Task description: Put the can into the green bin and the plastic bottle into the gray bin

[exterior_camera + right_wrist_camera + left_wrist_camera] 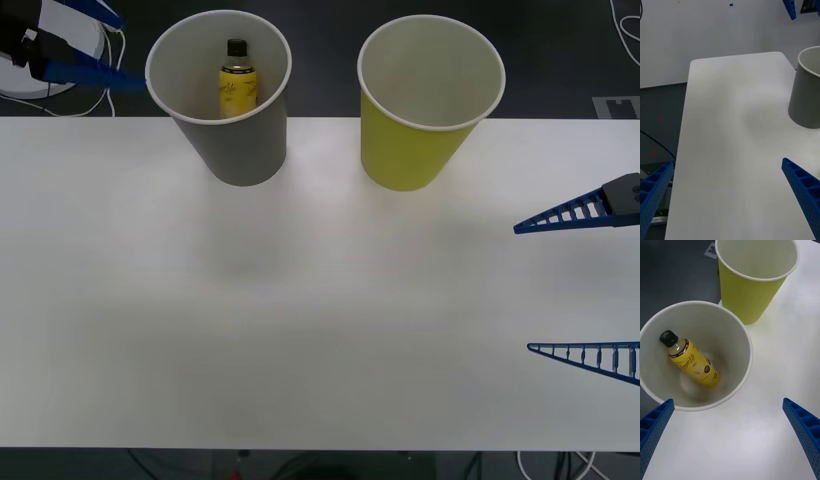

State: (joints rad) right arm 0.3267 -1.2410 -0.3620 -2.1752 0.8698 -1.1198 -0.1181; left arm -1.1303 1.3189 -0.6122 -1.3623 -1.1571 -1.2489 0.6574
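"Where is the bottle (691, 363)?"

"It lies inside the gray bin (235, 150), so that step looks done. The green bin (415, 150) stands beside it."

"What comes next?"

"The can must go in the green bin."

"And the tools?"

"The left tool (730, 435) hangs spread wide near the gray bin, holding nothing. The right tool (580, 285) waits over the desk (300, 320), spread wide and holding nothing too."

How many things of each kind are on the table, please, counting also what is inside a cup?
Paper cups: 2, the gray bin and the green bin
Bottles: 1, the plastic bottle, leaning inside the gray bin
Cans: 0 visible
Total: 3
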